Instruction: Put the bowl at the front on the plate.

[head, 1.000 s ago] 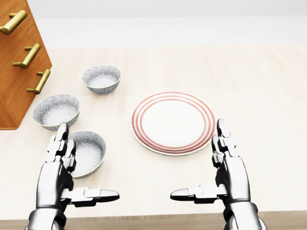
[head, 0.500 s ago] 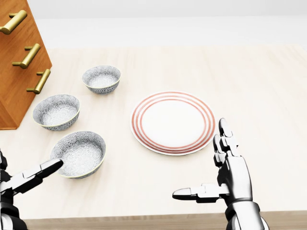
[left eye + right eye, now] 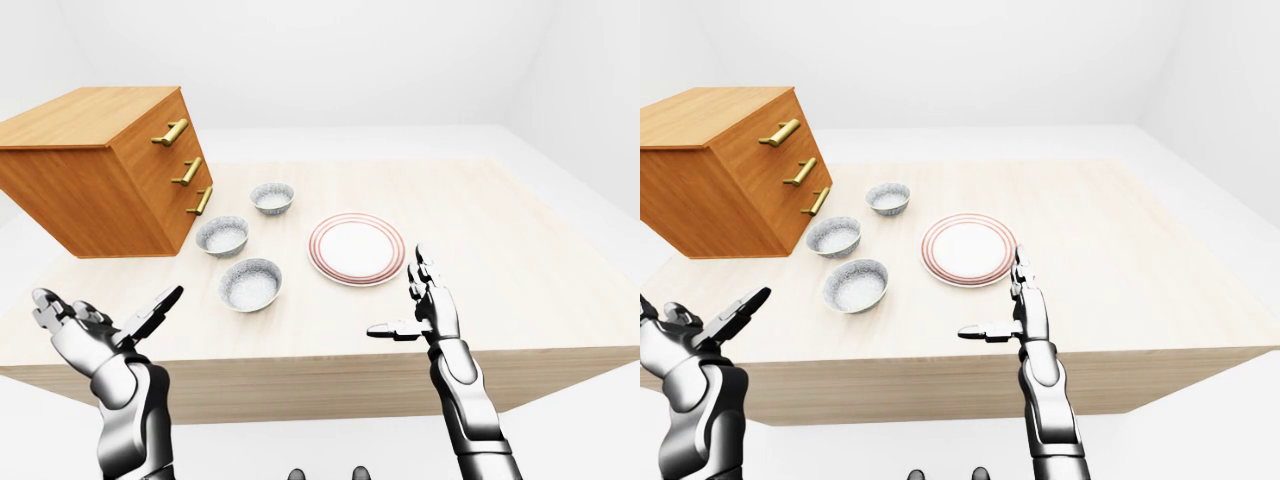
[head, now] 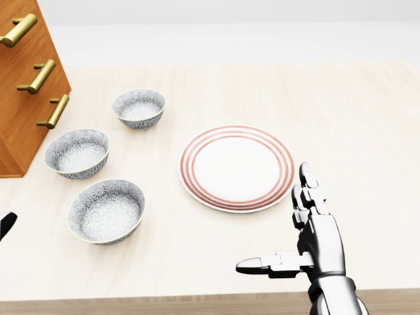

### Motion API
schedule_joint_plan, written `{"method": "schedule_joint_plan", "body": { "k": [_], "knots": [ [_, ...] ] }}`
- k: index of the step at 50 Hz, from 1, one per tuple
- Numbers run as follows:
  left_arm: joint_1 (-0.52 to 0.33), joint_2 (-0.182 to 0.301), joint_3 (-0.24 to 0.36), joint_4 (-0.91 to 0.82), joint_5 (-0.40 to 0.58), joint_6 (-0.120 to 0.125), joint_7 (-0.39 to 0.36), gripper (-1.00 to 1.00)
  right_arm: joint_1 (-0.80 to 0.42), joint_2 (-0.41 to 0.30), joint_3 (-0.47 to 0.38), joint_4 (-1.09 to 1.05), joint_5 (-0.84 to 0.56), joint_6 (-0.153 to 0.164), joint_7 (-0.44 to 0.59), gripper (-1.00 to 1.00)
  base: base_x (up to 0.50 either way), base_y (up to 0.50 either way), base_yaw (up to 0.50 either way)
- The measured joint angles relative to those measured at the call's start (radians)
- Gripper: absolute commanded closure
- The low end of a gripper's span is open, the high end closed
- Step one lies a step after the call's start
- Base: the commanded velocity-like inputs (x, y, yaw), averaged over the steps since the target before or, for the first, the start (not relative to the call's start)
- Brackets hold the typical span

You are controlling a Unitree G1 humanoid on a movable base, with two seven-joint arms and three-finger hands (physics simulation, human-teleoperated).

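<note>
While the nearest bowl [image 4: 107,211] sits untouched on the desk [image 4: 354,118], left of the empty plate [image 4: 236,167], nothing is done yet: left robot hand [image 3: 90,330] and right robot hand [image 4: 318,239] hover released, with grasp and transfer remaining

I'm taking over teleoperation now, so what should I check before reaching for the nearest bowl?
1. Grey patterned bowl lowest in head view, upright, empty: ok.
2. Red-ringed white plate bare: ok.
3. Left hand open, holding nothing: ok.
4. Left hand at the bowl: not ok, apart, lower left of it.
5. Right hand open, beside the plate, not over it: ok.
</note>
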Motion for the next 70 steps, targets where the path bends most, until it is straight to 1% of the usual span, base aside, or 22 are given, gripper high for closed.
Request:
{"method": "schedule_joint_plan", "body": {
  "k": [12,35,37,46,56,70],
  "knots": [
    [-0.009,0.016,0.017,0.030,-0.022,0.000,0.000,-1.00,0.003,-0.001,0.002,-0.004,-0.002,0.007,0.005,-1.00,0.07,0.00,0.00],
    [-0.014,0.021,0.015,0.042,-0.041,0.000,0.000,-1.00,0.003,-0.001,0.006,-0.005,-0.009,-0.001,0.021,-1.00,0.50,0.00,0.00],
    [-0.027,0.021,0.014,0.042,-0.045,0.000,0.000,-1.00,-0.004,-0.001,0.006,-0.006,-0.009,-0.001,0.021,-1.00,0.50,0.00,0.00],
    [-0.021,0.024,0.017,0.045,-0.053,0.000,0.000,-1.00,0.000,-0.001,0.006,-0.004,-0.011,-0.005,0.021,-1.00,0.50,0.00,0.00],
    [0.019,0.015,0.039,0.011,-0.065,0.000,0.000,-1.00,0.001,0.000,0.006,-0.004,-0.015,-0.006,0.017,-1.00,0.50,0.00,0.00],
    [0.065,-0.002,0.081,-0.029,-0.048,0.000,0.000,-1.00,0.001,-0.001,0.005,-0.001,-0.017,-0.007,0.014,-1.00,0.50,0.00,0.00]
  ]
}}
